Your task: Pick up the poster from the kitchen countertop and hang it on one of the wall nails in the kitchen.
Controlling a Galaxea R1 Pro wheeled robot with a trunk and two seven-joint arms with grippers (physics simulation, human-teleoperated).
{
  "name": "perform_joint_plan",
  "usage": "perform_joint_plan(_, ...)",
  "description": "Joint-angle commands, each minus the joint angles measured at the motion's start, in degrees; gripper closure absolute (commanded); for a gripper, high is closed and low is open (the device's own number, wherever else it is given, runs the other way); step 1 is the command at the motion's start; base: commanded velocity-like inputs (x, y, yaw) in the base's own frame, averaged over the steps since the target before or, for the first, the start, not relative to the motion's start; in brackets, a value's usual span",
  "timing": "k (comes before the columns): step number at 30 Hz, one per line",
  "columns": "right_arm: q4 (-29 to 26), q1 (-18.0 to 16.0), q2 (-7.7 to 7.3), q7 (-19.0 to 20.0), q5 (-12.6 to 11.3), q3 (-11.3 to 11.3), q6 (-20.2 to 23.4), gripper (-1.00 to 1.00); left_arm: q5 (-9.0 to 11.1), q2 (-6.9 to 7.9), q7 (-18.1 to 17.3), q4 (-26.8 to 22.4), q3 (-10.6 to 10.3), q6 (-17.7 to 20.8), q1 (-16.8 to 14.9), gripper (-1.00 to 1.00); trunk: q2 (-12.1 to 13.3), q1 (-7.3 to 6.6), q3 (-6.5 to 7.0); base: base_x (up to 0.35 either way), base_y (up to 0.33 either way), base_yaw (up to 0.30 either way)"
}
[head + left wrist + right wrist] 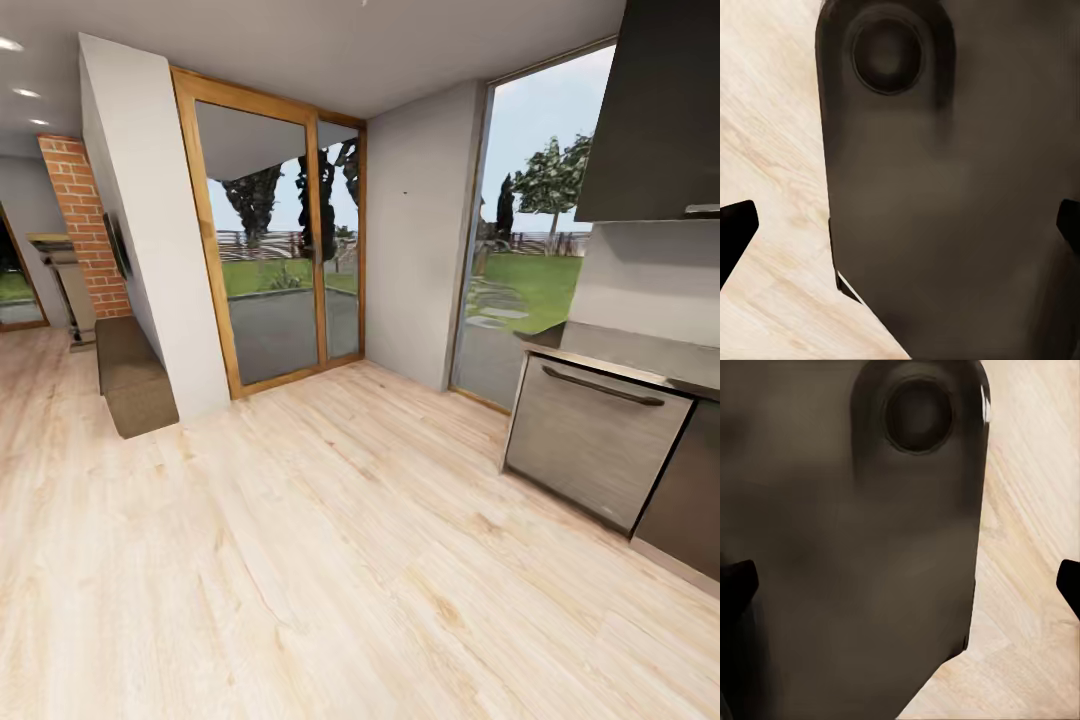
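Note:
The poster is out of view. In the head view a tiny dark speck, a wall nail (404, 191), sits on the pale grey wall between the wood-framed glass door and the tall window. At the right, the end of a grey countertop (640, 352) lies above a steel appliance front; no sink or tap shows. In the left wrist view my left gripper (900, 229) is open, its dark fingertips (735, 232) far apart over a dark robot part and wood floor. My right gripper (900, 585) is open in the same way, fingertips (736, 585) wide apart.
Pale wood floor (330, 560) spreads across the room. A steel dishwasher front with a dark handle (590, 450) stands at the right under a dark upper cabinet (660, 110). At the left are a white partition wall (150, 230), a brown bench (132, 378) and a brick column (85, 225).

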Motion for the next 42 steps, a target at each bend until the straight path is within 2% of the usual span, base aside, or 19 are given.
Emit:
perform_joint_plan(1,-0.33,-0.34,0.33,0.09,0.24,0.1,-0.33,-1.0,-0.09,-0.33,-0.33,-0.33,0.31,-0.09,0.33,-1.0,-0.01,0.0,-0.03,0.0,0.0,0.0)
perform_joint_plan(10,-0.79,-0.86,0.45,0.09,0.25,0.19,-3.22,-1.0,-0.06,-3.1,-0.5,-3.01,0.12,-0.09,2.11,-1.0,-0.01,0.0,-0.03,0.0,0.0,0.0)
perform_joint_plan(22,-0.79,-0.86,0.45,0.09,0.25,0.19,-6.45,-1.0,-0.06,-3.1,-0.5,-3.01,0.12,-0.09,2.11,-1.0,-0.01,0.0,-0.03,0.0,0.0,0.0)
perform_joint_plan(24,-0.97,-0.82,0.12,0.04,0.03,0.05,-5.79,-1.0,-0.13,-2.6,-0.32,-3.02,0.08,-0.1,1.93,-1.0,-0.01,0.0,-0.03,0.0,0.0,0.0)
perform_joint_plan(33,-3.88,-0.88,-0.45,-0.08,-0.41,-0.32,-8.71,-1.0,-0.42,-0.76,0.01,-5.92,0.15,-0.09,1.92,-1.0,-0.01,0.0,-0.03,0.0,0.0,0.0)
perform_joint_plan(34,-25.04,-0.88,-0.46,-0.08,-0.42,-0.35,-9.9,-1.0,-0.42,-0.64,0.01,-28.71,0.16,-0.09,1.92,-1.0,-0.01,0.0,-0.03,0.0,0.0,0.0)
perform_joint_plan(35,-27.78,-0.88,-0.49,-0.08,-0.46,-0.41,-9.97,-1.0,-0.43,-0.47,0.07,-31.92,0.26,-0.09,1.92,-1.0,-0.01,0.0,-0.03,0.0,0.0,0.0)
perform_joint_plan(38,-30.89,-0.89,-0.51,-0.09,-0.49,-0.43,-10.05,-1.0,-0.39,-0.22,0.07,-36.1,0.51,-0.12,1.92,-1.0,-0.01,0.0,-0.03,0.0,0.0,0.0)
perform_joint_plan(42,-32.19,-0.89,-0.52,-0.04,-0.5,-0.43,-10.15,-1.0,-0.36,-0.12,-0.02,-39.35,0.38,-0.13,1.91,-1.0,-0.01,0.0,-0.03,0.0,0.0,0.0)
